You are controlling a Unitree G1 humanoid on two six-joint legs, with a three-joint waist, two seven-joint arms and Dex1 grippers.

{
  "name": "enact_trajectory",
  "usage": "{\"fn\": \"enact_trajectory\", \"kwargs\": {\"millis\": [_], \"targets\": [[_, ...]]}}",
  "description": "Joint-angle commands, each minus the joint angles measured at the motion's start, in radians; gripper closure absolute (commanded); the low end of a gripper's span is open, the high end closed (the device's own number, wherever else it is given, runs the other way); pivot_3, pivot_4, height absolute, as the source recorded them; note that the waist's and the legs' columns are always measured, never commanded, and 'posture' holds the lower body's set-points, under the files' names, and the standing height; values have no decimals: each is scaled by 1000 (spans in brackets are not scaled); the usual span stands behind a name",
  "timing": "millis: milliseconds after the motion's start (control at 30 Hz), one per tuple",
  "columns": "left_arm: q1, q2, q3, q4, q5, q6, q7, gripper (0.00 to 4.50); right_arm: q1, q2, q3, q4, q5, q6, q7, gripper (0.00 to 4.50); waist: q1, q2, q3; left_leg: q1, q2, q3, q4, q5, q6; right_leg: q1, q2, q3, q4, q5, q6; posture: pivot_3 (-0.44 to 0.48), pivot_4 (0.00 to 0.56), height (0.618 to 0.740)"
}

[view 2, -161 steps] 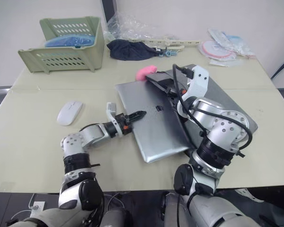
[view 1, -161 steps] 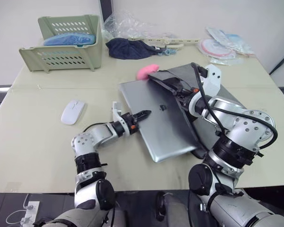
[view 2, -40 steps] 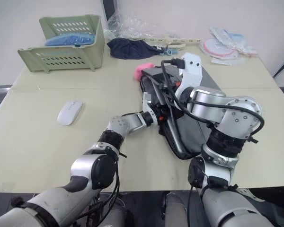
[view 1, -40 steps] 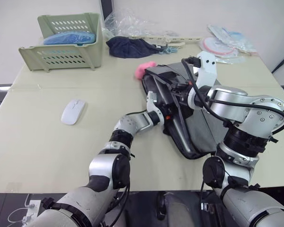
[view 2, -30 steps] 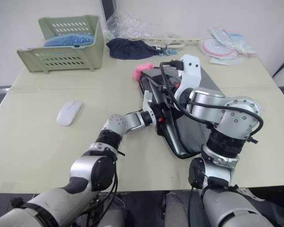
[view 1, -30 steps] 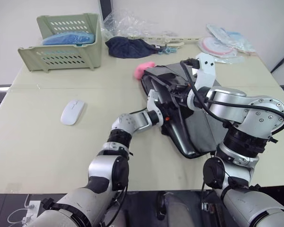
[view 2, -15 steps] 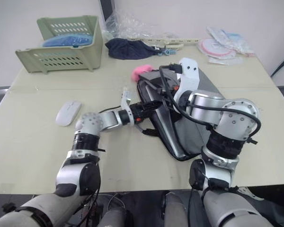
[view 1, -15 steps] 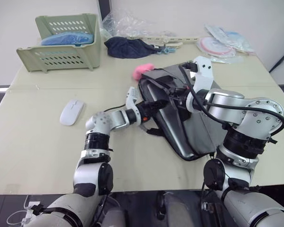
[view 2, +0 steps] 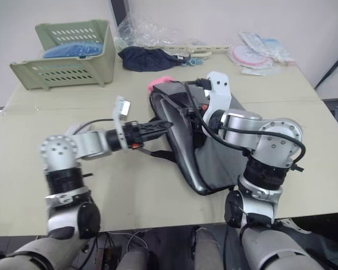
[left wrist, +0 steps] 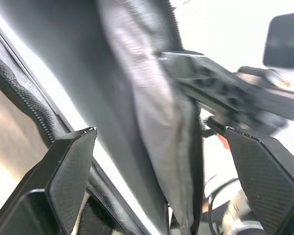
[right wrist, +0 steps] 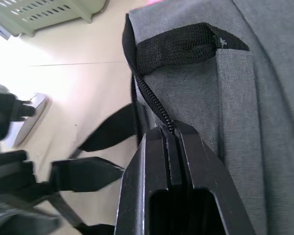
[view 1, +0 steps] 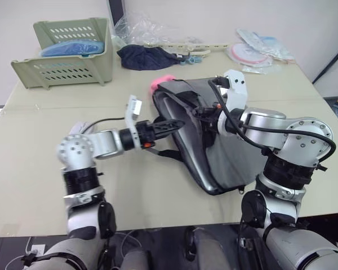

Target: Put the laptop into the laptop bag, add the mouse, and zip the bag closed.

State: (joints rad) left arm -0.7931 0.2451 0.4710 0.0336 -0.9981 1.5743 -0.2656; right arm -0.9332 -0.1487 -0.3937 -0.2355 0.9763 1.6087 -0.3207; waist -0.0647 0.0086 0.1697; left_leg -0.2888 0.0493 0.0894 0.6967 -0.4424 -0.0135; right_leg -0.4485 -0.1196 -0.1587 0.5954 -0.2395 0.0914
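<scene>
We pinch the grey fabric laptop bag (view 1: 225, 140)'s upper edge with our right gripper (right wrist: 169, 139), fingers clamped, holding its mouth open; our left gripper (view 1: 172, 124), fingers apart, hovers at the opening.

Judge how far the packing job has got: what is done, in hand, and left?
Done: the laptop sits inside the laptop bag, its silver edge showing at the mouth. In hand: the right gripper pinches the bag's zip edge, with the open left gripper at the mouth. Left: the mouse lies on the table, and the zip is open.
</scene>
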Motion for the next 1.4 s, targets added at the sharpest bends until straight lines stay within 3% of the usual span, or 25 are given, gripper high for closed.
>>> {"fn": "enact_trajectory", "kwargs": {"millis": [33, 167, 467, 700, 933, 1000, 1333, 1400], "targets": [[-11, 125, 96, -71, -33, 23, -14, 10, 25, -25, -21, -26, -55, 6, -1, 4500, 0, 0, 0, 1, 0, 0, 0, 0, 0, 0, 0, 0, 0, 0, 0, 0, 150, 740], [-5, 173, 88, -55, -22, 7, -16, 10, 40, -29, -6, -19, -84, 3, 27, 4500, 6, 0, 0, 1, 0, 0, 0, 0, 0, 0, 0, 0, 0, 0, 0, 0, 150, 740], [18, 59, 72, -79, -41, -12, 35, 10, 32, -11, 0, -28, -129, 6, 68, 4500, 10, 0, 0, 1, -1, 1, 0, 0, 0, 1, 0, 0, 0, 0, 0, 0, 150, 740], [69, -86, 34, -96, -54, -29, 65, 10, 33, 6, 0, -44, -151, 6, 81, 4500, 14, 0, 0, 1, -1, 1, 1, 0, 0, 2, 0, 0, 0, 0, 0, 0, 150, 740], [91, -109, 11, -92, -45, -74, 64, 10, 31, 14, 7, -55, -174, 6, 93, 4500, 13, 0, 0, 2, -1, 1, 1, 0, 0, 2, 0, 1, 0, 0, 0, 0, 150, 740], [61, -96, 57, -75, -77, -88, 71, 10, 34, 14, 10, -60, -181, 6, 99, 4500, 13, 0, 0, 1, -1, 1, 1, 0, 0, 2, 0, 1, 0, 0, 0, 0, 150, 740], [-12, 170, 200, -35, -143, -49, 63, 10, 49, 41, 38, -75, -205, 6, 124, 4500, 11, 0, 0, 3, -1, 0, 0, 0, 0, 2, 0, 0, 0, 0, 0, 0, 150, 740], [-12, 234, 207, -24, -138, -51, 50, 0, 42, 50, 40, -69, -207, 6, 130, 3768, 11, 0, 0, 3, -1, 0, 0, 0, 0, 2, 0, 0, 0, 0, 0, 0, 150, 740]]}}
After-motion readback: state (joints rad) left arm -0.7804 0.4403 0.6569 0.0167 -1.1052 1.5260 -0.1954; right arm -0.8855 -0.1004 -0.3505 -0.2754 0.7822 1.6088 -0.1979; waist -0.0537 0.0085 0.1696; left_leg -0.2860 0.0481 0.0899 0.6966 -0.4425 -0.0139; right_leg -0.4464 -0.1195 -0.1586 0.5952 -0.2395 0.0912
